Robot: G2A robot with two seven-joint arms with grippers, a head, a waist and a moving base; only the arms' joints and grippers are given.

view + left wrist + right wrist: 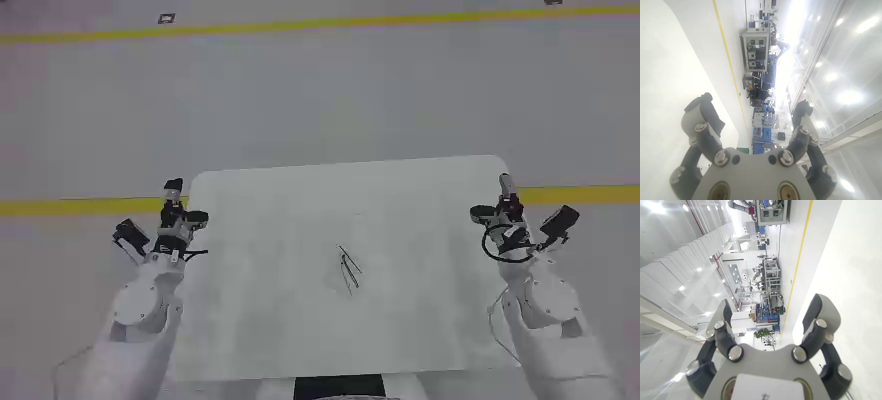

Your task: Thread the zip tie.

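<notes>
Zip tie: thin dark strands lying close together, too small to tell head from tail.
Where: flat near the middle of the white table, well apart from both arms.
Left gripper: spread wide, holding nothing, at the table's left edge.
Right gripper: spread wide, holding nothing, at the table's right edge.

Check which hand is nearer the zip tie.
Right, but only barely. The right hand is at the right edge of the table, the left hand at its left edge; the zip tie lies near the middle.
</notes>
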